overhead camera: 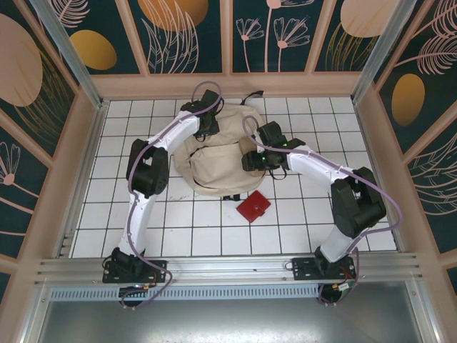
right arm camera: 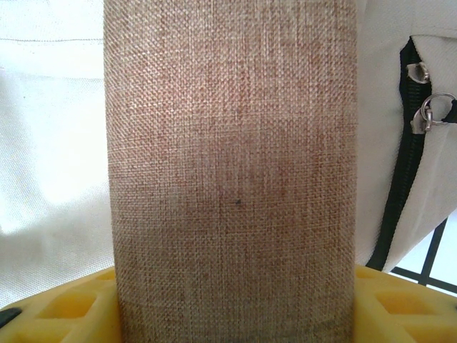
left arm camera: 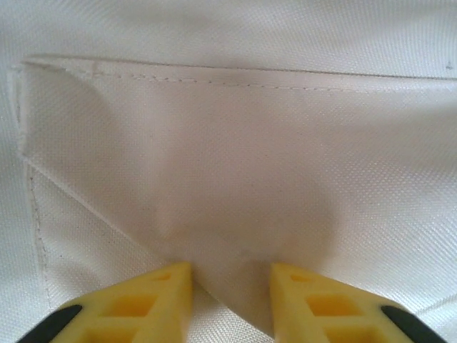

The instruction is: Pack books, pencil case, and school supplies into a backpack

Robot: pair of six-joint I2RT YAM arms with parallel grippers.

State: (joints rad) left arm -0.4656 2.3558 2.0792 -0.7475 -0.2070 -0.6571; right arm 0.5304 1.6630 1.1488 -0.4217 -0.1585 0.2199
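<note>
Pencil case (right arm camera: 230, 171), cropped, gripped in right pincer (right arm camera: 232, 309); left pincer (left arm camera: 230, 294) on backpack (left arm camera: 235, 143), grip unclear

No text, label, brand, number or sign is legible on anything

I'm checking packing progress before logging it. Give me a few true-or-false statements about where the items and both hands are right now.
1. The small flat red square case lies on the white tiled table, outside the cream-beige fabric backpack. True.
2. The right hand holds a navy-blue book. False: it grips the tan-brown woven pouch.
3. A fold of the backpack sits between the fingers of the left hand. True.
4. The backpack's zip line is red. False: it is dark.
</note>
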